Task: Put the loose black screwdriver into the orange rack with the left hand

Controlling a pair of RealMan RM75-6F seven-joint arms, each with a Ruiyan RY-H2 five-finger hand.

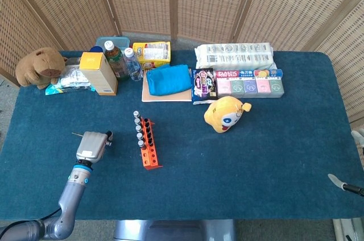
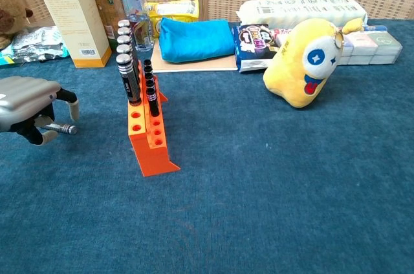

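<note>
A dark blue cloth covers the surface (image 1: 273, 156), with woven wicker screens (image 1: 210, 2) standing behind it. The left hand (image 1: 92, 145) sits low over the cloth, its fingers (image 2: 67, 107) curled down around the loose black screwdriver (image 2: 60, 128), which lies beneath them; whether they actually grip it I cannot tell. The orange rack (image 2: 150, 138) stands just beyond the fingers, apart from them. Only some fingers of the right hand (image 1: 341, 183) show at the surface's edge.
</note>
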